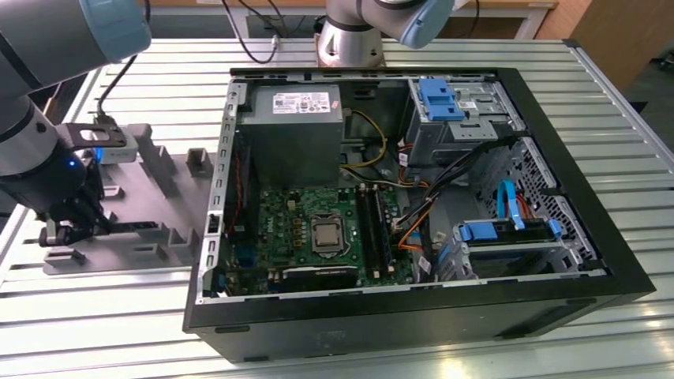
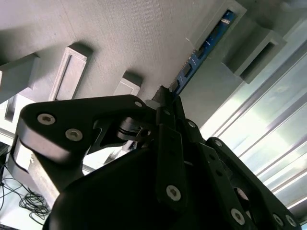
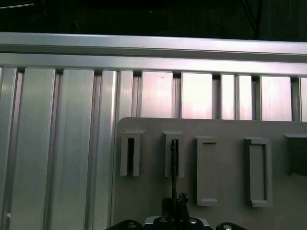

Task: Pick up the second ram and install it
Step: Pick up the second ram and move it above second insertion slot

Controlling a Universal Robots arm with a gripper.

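Memory stick on edge in the grey holder looks light, stiff and fragile; the end effector seemingly pinches its flat faces near one end.

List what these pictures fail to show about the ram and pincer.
1. Second wrist view: the second ram's near end is hidden behind the pincer.
2. First wrist view: the ram stands edge-on, so its flat sides cannot be seen.
3. Exterior view: the arm covers part of the grey fixture.
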